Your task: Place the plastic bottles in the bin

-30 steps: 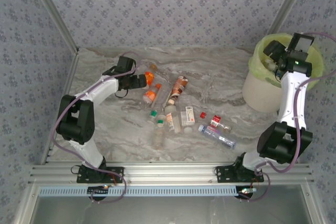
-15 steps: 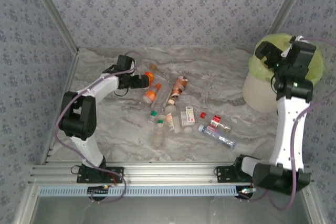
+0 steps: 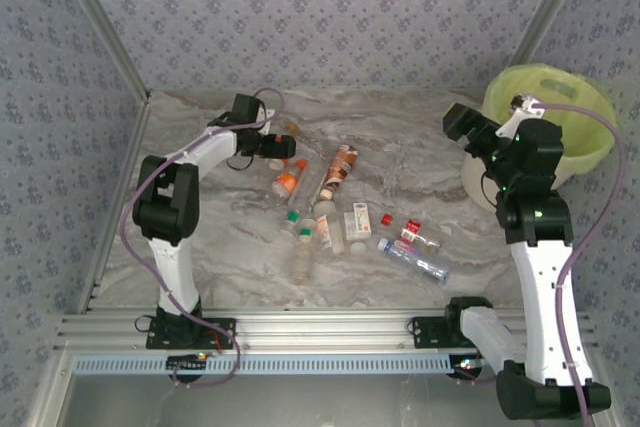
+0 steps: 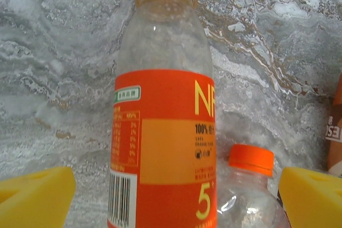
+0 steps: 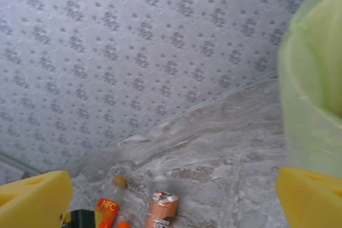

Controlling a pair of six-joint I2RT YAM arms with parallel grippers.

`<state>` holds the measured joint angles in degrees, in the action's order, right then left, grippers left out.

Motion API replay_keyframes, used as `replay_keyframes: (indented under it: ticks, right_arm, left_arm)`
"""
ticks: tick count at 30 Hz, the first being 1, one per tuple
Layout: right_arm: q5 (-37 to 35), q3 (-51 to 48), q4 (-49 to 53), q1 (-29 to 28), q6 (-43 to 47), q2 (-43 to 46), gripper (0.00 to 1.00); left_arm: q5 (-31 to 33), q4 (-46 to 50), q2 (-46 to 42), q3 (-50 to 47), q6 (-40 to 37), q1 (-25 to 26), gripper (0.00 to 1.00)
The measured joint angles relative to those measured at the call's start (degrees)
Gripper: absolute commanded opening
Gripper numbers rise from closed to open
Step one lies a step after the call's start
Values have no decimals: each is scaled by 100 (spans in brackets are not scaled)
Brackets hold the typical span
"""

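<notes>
From the left wrist, the orange-labelled bottle (image 4: 165, 148) runs off the frame at 6 o'clock, its base unseen; the smaller orange-capped bottle (image 4: 250, 164) just beside it, toward 4 o'clock, is cut off the same way. From above, the right arm covers much of the bin (image 3: 472, 173); it stands at 2 o'clock on the bench (image 3: 240, 247), off-white and lined with a lime-green bag (image 3: 590, 137); what lies inside cannot be made out. The plastic bottles (image 3: 340, 169) lie scattered mid-bench, mostly clear, with orange, red, green and blue caps or labels. The left end effector (image 4: 171, 198), at 11 o'clock on the bench, is spread wide with a finger either side of the orange-labelled bottle, gripping nothing; the right end effector (image 5: 171, 198), raised beside the bin, gapes wide and empty.
</notes>
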<state>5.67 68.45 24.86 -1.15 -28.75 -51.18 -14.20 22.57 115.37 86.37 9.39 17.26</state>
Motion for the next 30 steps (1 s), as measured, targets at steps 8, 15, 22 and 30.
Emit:
replay_keyframes:
  ticks: [8,15,22,30]
  right_arm:
    - [20,-391,-678,-625,4,-227,100]
    - [-55,-391,-879,-1178,144,-619,100]
    - [-267,-389,-831,-1484,289,-789,100]
    - [-420,-369,-741,-1587,330,-822,99]
  left_arm:
    - [79,129,232,293,-286,122,81]
    - [238,354,597,566,-400,205,72]
    - [433,470,861,632,-398,280,63]
    - [505,468,892,638,-442,291,54]
